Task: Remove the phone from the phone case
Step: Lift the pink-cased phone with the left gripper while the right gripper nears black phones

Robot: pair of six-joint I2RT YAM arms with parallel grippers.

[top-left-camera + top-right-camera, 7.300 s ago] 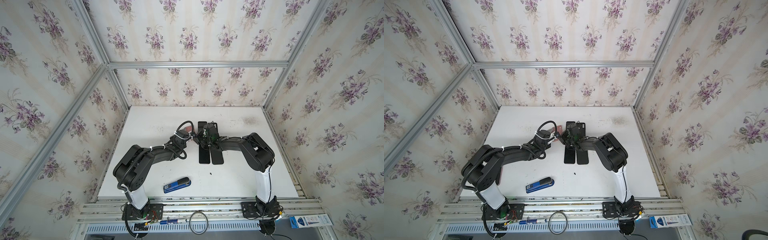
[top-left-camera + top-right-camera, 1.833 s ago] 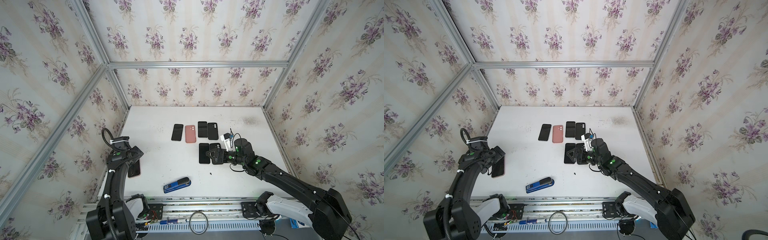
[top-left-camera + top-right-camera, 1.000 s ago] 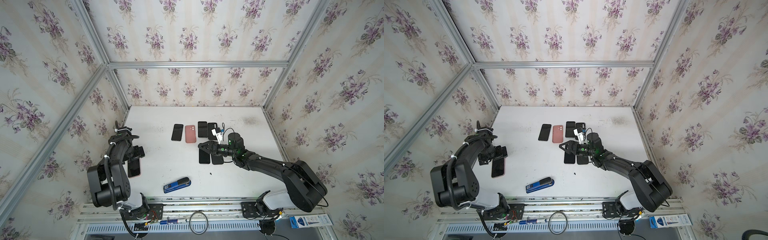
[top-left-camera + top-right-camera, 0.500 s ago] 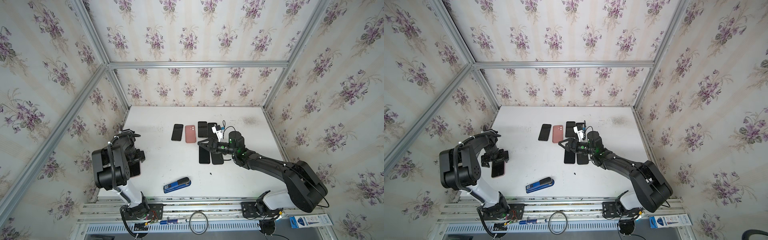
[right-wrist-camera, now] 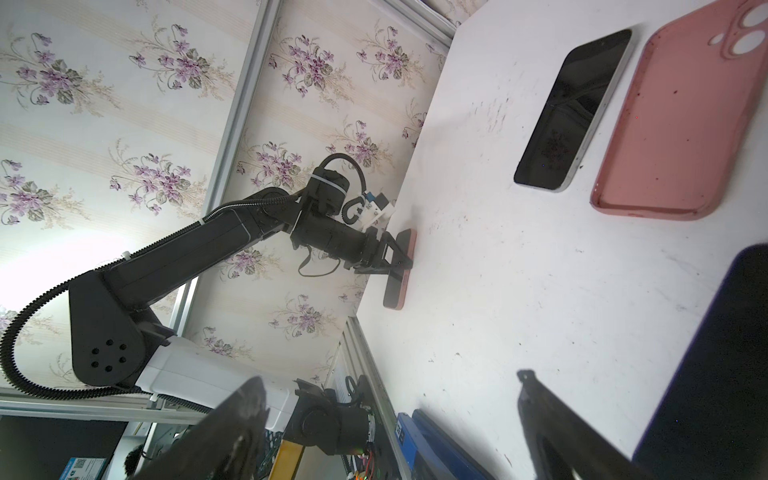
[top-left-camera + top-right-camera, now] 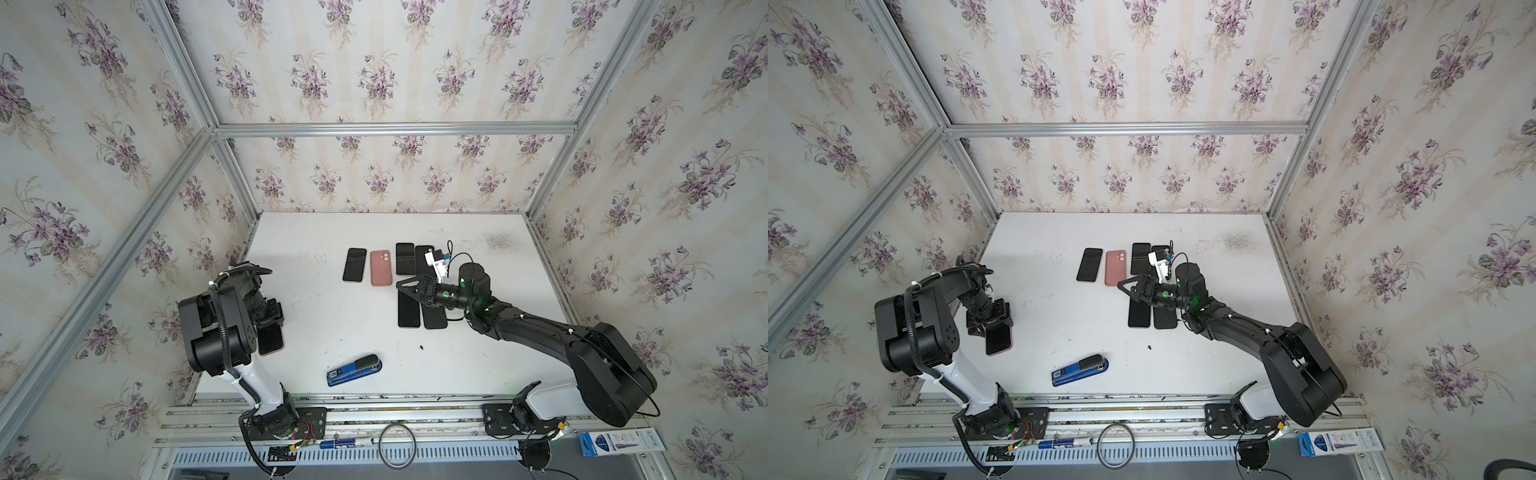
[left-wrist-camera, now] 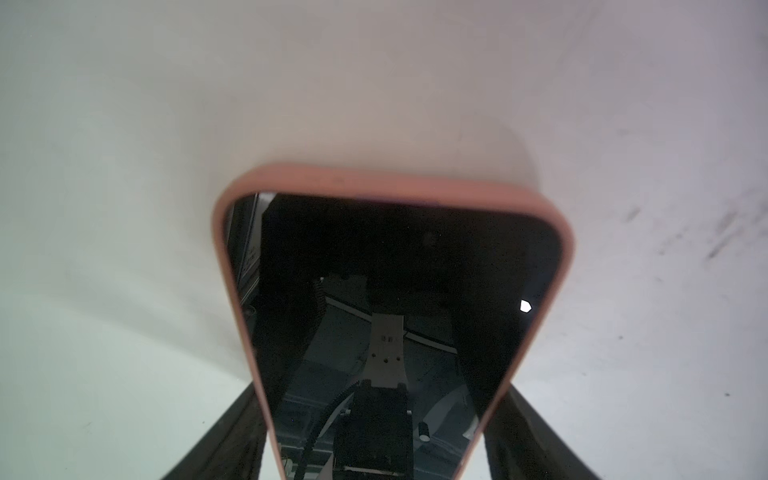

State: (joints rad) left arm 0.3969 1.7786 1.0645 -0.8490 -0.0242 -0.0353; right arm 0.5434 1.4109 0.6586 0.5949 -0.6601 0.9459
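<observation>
A blue stapler (image 6: 354, 370) lies flat on the white table (image 6: 316, 232) near its front edge.

Pink case (image 5: 681, 124), dark phone (image 5: 573, 112), left gripper (image 5: 401, 259) around cased phone (image 5: 395, 295)

Cased phone (image 7: 395, 332): near end cut by lower frame edge. Left hand (image 7: 380, 390) fingers mostly off-frame; grip on it undeterminable.

bright, even light on the white desk (image 6: 316, 332); soft shadow just beside the cased phone (image 7: 390, 291); its screen shows reflections.
</observation>
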